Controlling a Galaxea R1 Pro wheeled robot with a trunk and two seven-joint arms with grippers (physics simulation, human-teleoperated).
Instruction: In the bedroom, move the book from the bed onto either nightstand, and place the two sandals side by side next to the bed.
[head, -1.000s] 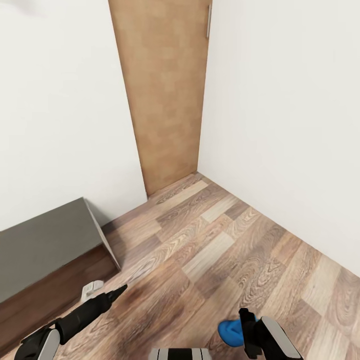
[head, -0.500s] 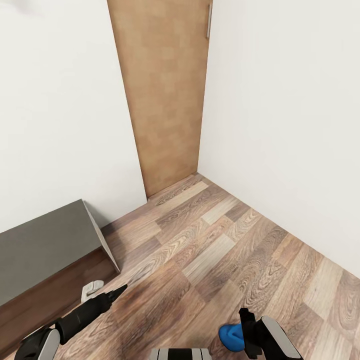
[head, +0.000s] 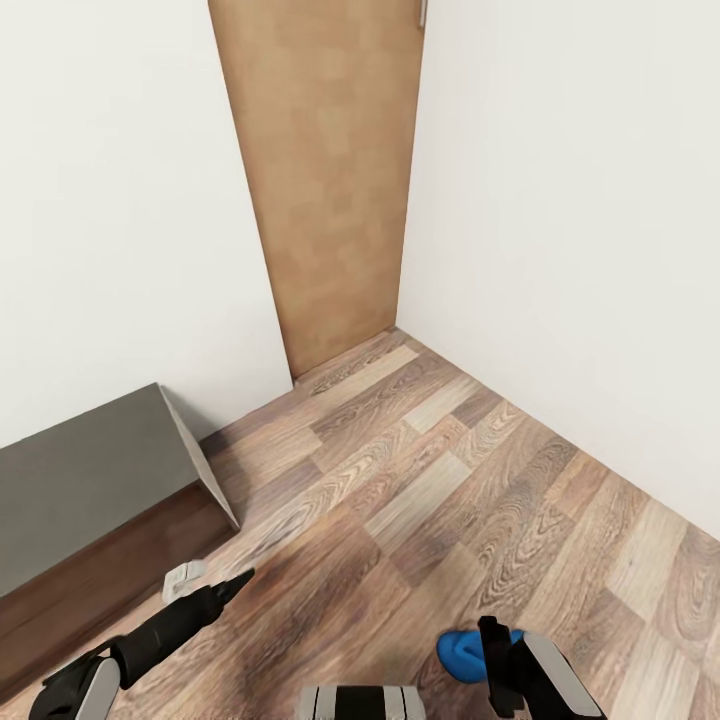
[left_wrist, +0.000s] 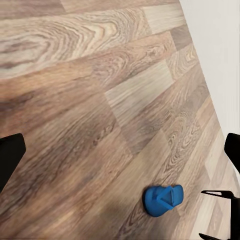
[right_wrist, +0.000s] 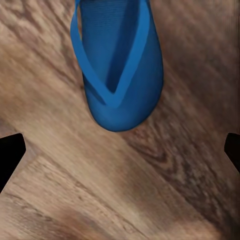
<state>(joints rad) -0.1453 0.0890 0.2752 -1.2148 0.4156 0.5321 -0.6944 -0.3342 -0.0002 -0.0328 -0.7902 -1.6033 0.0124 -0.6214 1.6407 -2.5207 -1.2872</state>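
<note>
1. White walls met at a corner by a closed tan wooden door (head: 320, 190), and wood-plank floor (head: 450, 480) ran from it toward the robot; the corner of a low dark-brown bed (head: 90, 490) with a grey top stood beside the door's wall.
2. One blue sandal (right_wrist: 120, 65) lay flat on the floor, sole down, just in front of the right gripper (head: 492, 668) and well apart from the bed.
3. I judged the sandal light, thin and bendy, its foam likely grippy rather than slick; pinching the sole edge near the toe, or across its width at the strap, looked safest, since the thin strap alone could stretch.
4. Its long axis ran toward the right wrist camera, rounded toe nearest the fingers, the strap's V narrowing toward that toe.
5. Both right fingers stood wide apart, holding nothing.
6. The left gripper (head: 240, 578) hung beside the bed corner, its fingers also spread wide and empty.
</note>
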